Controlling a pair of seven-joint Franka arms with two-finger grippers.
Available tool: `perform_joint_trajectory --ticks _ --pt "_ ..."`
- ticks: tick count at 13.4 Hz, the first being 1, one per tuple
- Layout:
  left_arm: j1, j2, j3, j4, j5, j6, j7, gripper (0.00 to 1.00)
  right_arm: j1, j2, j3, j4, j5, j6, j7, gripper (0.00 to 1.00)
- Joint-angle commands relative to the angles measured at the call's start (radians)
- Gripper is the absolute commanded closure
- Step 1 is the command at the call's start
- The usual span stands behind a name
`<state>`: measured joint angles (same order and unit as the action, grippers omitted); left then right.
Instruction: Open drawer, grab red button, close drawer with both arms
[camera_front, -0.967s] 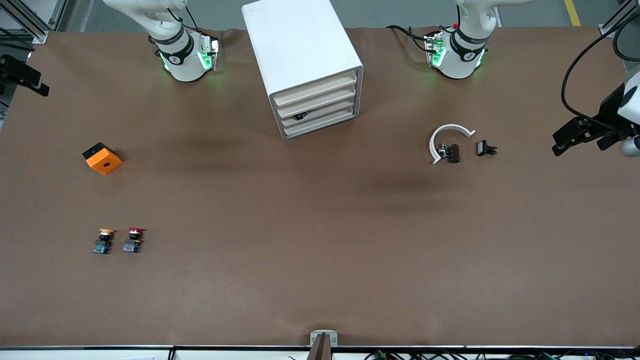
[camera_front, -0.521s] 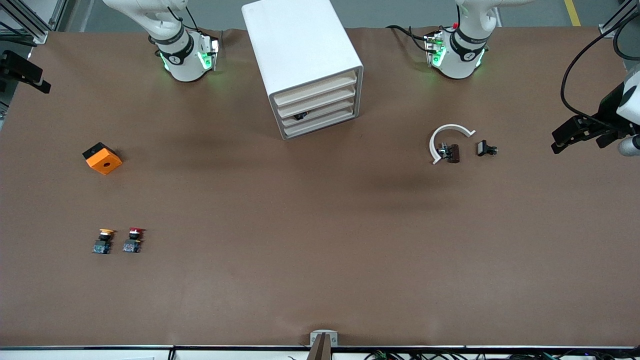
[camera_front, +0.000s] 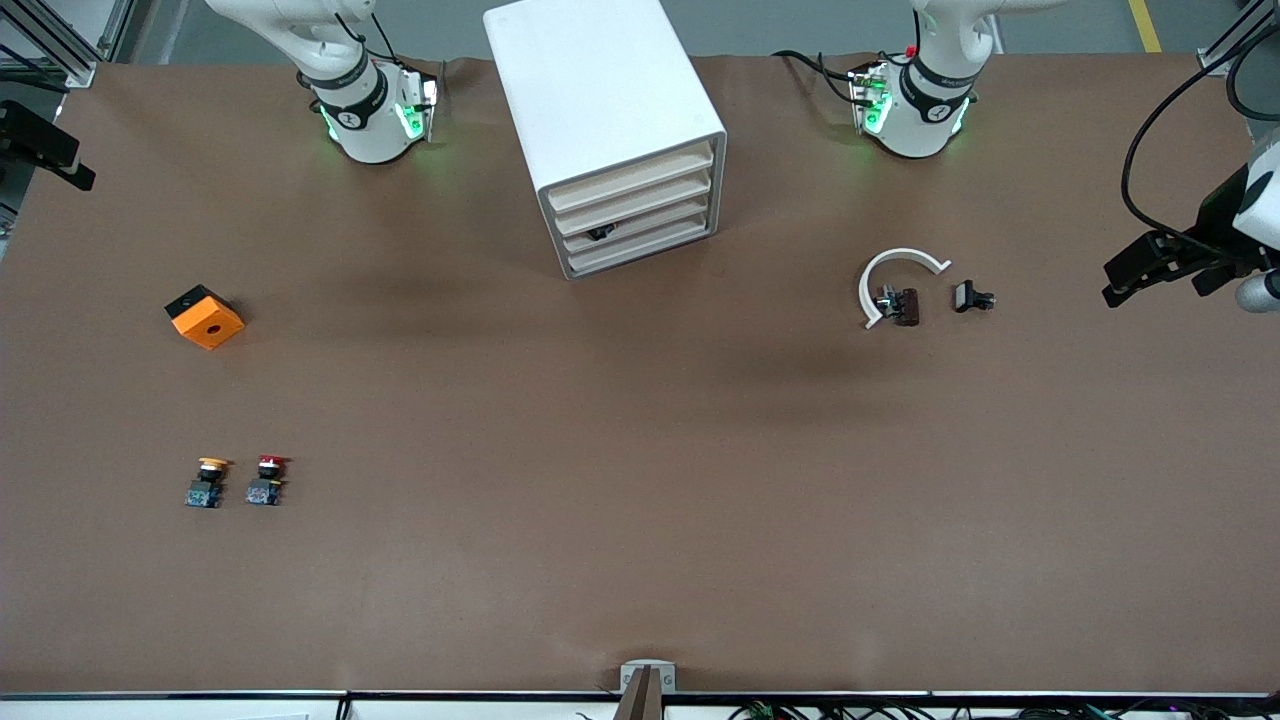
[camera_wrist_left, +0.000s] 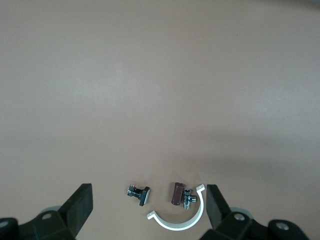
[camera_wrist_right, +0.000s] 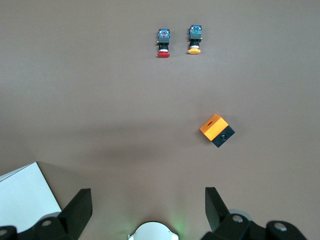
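Observation:
The white cabinet (camera_front: 600, 90) stands between the two arm bases. Its four cream drawer fronts (camera_front: 632, 208) all sit pushed in, and a small black part (camera_front: 600, 232) shows at the third one down. The red-capped button (camera_front: 267, 479) stands near the right arm's end, beside a yellow-capped one (camera_front: 207, 481); the right wrist view also shows it (camera_wrist_right: 163, 44). My right gripper (camera_front: 75, 170) hangs open and empty over the table edge at its end (camera_wrist_right: 147, 210). My left gripper (camera_front: 1112, 285) hangs open and empty over the other end (camera_wrist_left: 148, 210).
An orange cube (camera_front: 204, 316) lies nearer the cabinet than the buttons. A white C-shaped clip (camera_front: 895, 275), a brown part (camera_front: 906, 306) and a black part (camera_front: 972, 297) lie toward the left arm's end, and they show in the left wrist view, the clip (camera_wrist_left: 180, 220) lowest.
Both grippers have shifted only slightly at the table's ends. Nothing on the table has moved.

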<state>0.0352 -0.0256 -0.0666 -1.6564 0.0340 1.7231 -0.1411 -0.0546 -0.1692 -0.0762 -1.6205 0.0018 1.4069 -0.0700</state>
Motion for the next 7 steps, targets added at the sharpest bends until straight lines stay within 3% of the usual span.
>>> perform_joint_trajectory --ticks 1,7 --pt "-0.003 -0.01 0.008 0.006 -0.026 -0.02 0.015 0.0 0.005 -0.036 -0.007 -0.03 0.003 0.018 -0.002 0.0" --pt "-0.001 -0.01 0.01 0.004 -0.031 -0.02 0.017 0.0 0.009 -0.043 -0.005 -0.033 0.006 0.012 -0.001 0.0"
